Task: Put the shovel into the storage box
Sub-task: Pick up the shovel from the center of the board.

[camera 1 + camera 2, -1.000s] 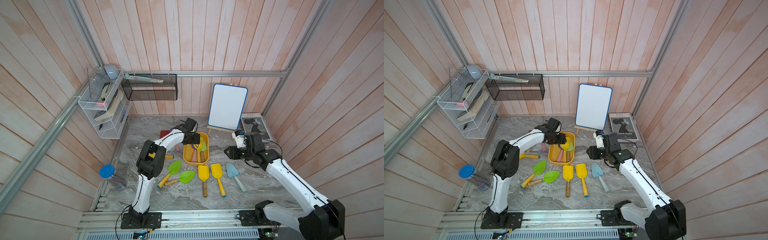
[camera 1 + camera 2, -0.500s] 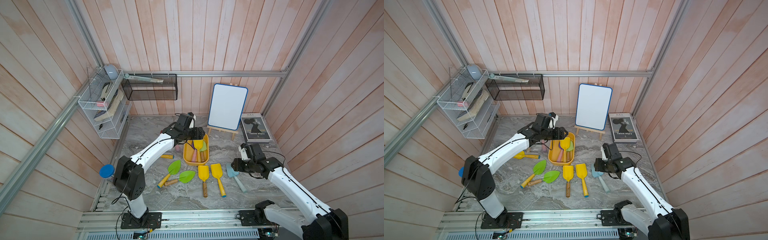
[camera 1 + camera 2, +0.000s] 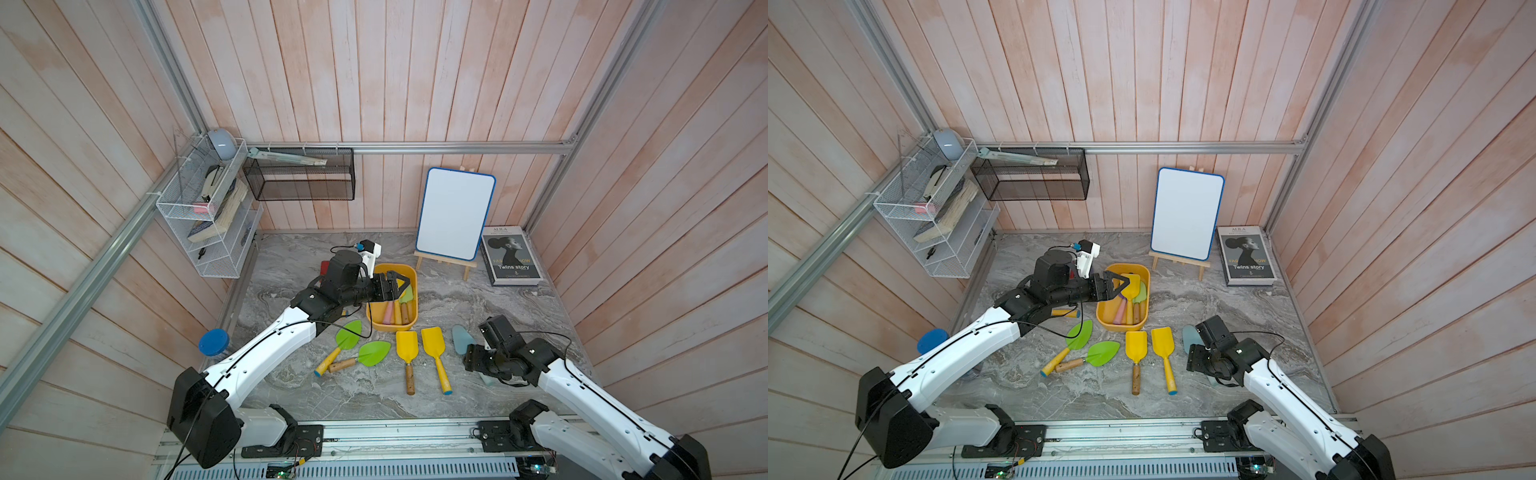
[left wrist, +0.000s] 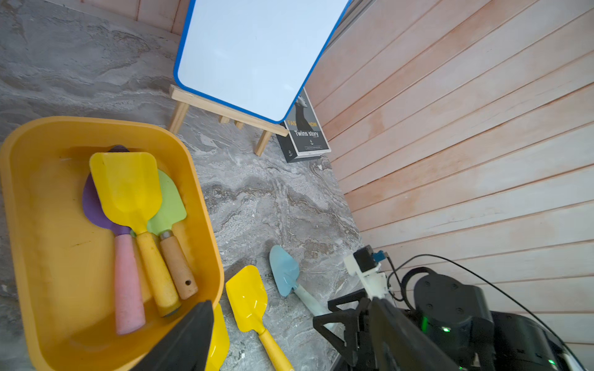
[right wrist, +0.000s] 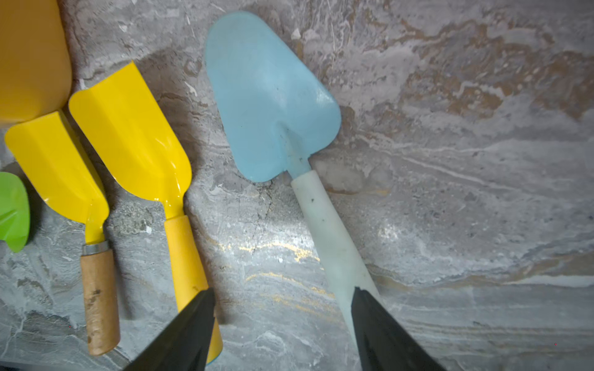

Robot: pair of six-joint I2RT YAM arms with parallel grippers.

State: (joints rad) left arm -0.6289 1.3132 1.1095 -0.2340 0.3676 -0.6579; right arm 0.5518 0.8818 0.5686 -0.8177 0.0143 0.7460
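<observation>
Grey marble-pattern tabletop (image 3: pixel 353 399). Yellow-orange storage box (image 3: pixel 390 326) stands mid-surface. Row lying flat just in front of box, blades toward it: green leaf-blade shovel (image 3: pixel 348 338), second green shovel (image 3: pixel 374 353), wooden-handled yellow shovel (image 3: pixel 406 347), yellow-handled yellow shovel (image 3: pixel 433 343), light blue trowel (image 3: pixel 460 338). At back: whiteboard easel (image 3: pixel 455 214), with book "Twins story" (image 3: pixel 512 257) just beside it.

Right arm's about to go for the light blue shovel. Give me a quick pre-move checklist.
1. Right claw open: ok, jaws wide apart.
2. Light blue shovel handle centred between the jaws: not ok, it runs under one finger.
3. Neighbouring yellow shovel apart from it: ok.
4. Left claw empty: ok, open.
5. Space over storage box free: not ok, left claw hangs above it.
6. Room inside box: ok, three shovels lie to one side.
</observation>
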